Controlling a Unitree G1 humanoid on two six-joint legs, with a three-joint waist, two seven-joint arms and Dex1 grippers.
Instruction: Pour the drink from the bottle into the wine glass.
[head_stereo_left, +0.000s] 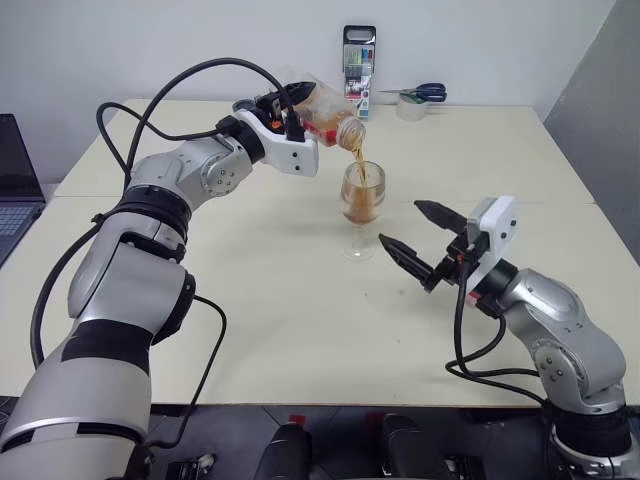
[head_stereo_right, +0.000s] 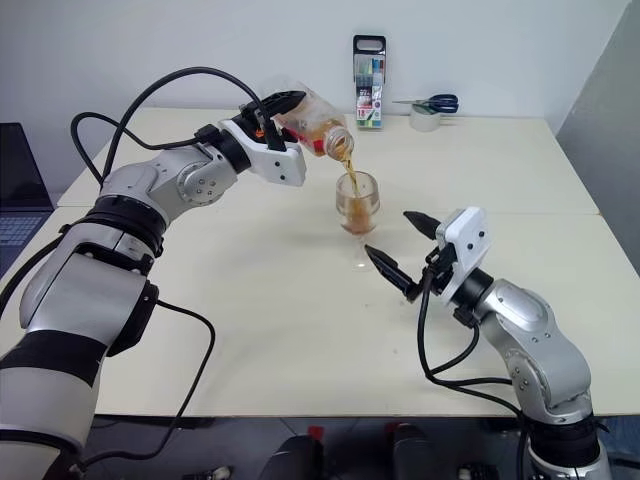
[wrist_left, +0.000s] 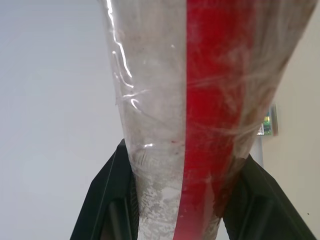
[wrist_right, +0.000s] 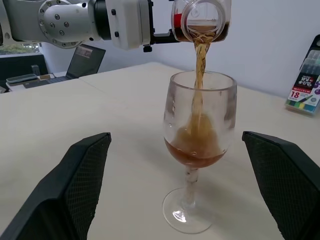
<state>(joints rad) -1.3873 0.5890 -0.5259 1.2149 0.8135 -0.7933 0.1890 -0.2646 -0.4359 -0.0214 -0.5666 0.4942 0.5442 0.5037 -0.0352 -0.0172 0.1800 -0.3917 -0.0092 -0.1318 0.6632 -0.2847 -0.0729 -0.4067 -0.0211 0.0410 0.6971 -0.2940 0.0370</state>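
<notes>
- A big cream table (head_stereo_left: 300, 330) fills the room's middle.
- A plain white wall (head_stereo_left: 150, 45) stands behind it.
- A grey panel (head_stereo_left: 605, 110) is on the right.
- A dark laptop (head_stereo_left: 15, 185) sits at the left.

A cream table (head_stereo_left: 300, 330) is seen carrying the wine glass (head_stereo_left: 362, 205), a marker pack (head_stereo_left: 359, 59), scissors (head_stereo_left: 422, 93) and a tape roll (head_stereo_left: 411, 107).

The small clear plastic bottle with a red label strip (head_stereo_left: 322, 111) is tipped mouth-down just above the clear stemmed wine glass (head_stereo_left: 362, 207), reddish-brown translucent drink (wrist_right: 199, 75) streaming into its partly filled, upright bowl.
</notes>
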